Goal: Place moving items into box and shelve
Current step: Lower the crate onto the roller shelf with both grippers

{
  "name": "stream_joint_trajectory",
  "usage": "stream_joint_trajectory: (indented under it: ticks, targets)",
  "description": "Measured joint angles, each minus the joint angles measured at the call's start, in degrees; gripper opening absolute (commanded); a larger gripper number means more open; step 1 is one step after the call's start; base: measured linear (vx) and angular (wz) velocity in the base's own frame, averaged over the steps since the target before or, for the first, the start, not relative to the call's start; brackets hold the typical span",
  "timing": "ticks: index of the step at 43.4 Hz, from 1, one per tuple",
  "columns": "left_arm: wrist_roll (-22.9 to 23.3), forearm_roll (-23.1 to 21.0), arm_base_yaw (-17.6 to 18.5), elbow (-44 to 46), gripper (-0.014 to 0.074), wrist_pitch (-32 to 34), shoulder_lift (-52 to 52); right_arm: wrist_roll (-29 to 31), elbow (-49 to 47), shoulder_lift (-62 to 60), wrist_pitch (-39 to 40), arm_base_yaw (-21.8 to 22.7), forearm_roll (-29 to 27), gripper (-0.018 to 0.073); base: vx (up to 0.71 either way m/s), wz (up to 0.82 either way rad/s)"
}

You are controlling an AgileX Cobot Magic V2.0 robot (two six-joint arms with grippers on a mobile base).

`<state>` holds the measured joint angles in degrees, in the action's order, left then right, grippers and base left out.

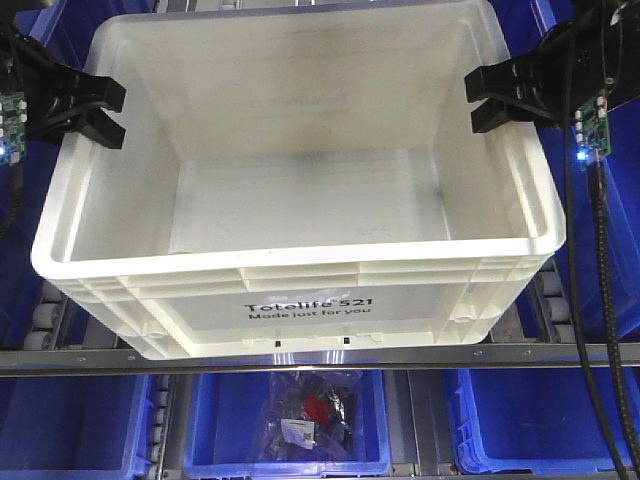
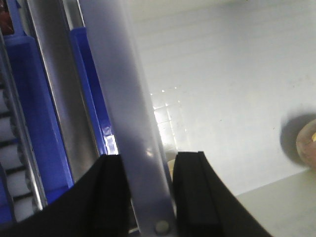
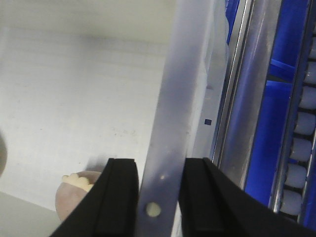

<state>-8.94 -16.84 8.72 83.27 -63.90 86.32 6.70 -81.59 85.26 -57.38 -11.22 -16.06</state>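
Note:
The box [image 1: 300, 262], a large white crate with black print on its front, is held up off the shelf, slightly tilted toward me. My left gripper [image 1: 112, 113] straddles its left rim and my right gripper [image 1: 478, 100] its right rim. In the left wrist view the black fingers [image 2: 195, 192] press both sides of the rim [image 2: 133, 98], so the left gripper [image 2: 148, 163] is shut on it. The right gripper [image 3: 160, 165] clamps the other rim [image 3: 182, 89] the same way. A pinkish round item [image 3: 71, 195] lies on the box floor, seen also from the left as the round item [image 2: 307, 143].
A metal shelf rail [image 1: 90, 358] runs under the box front. Below it stands a blue bin [image 1: 215, 420] holding bagged items [image 1: 305, 415]. More blue bins [image 1: 40, 420] flank it. Roller tracks [image 1: 42, 322] and blue bin walls [image 3: 269, 138] lie close beside the box.

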Motion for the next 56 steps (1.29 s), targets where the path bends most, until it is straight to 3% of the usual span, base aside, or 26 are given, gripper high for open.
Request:
stream_joint_trajectory:
  ticks: [2, 30, 40, 48, 56]
  targets:
    - [0.0, 1.5, 0.0, 0.0, -0.0003, 3.5, 1.0, 0.8, 0.0, 1.9, 2.2, 0.0, -1.0, 0.0, 0.0, 0.0]
    - [-1.5, 1.8, 0.0, 0.0, -0.0003, 10.2, 5.0, 2.7, 0.0, 7.0, 5.5, 0.0, -0.9, 0.0, 0.0, 0.0]
    - [-1.6, 1.4, 0.0, 0.0, 0.0052, 12.0, 6.8, 2.5, 0.1, 7.6, 5.4, 0.0, -0.7, 0.0025, 0.0, 0.0]
    - [-1.7, 1.2, 0.0, 0.0, 0.0155, 12.5, 6.8, 2.4, 0.1, 7.6, 5.6, 0.0, -0.4, 0.0109, 0.0, 0.0]
    - [-1.7, 1.1, 0.0, 0.0, 0.0292, 12.5, 6.8, 2.7, 0.1, 7.6, 5.6, 0.0, -0.4, 0.0284, 0.0, 0.0]
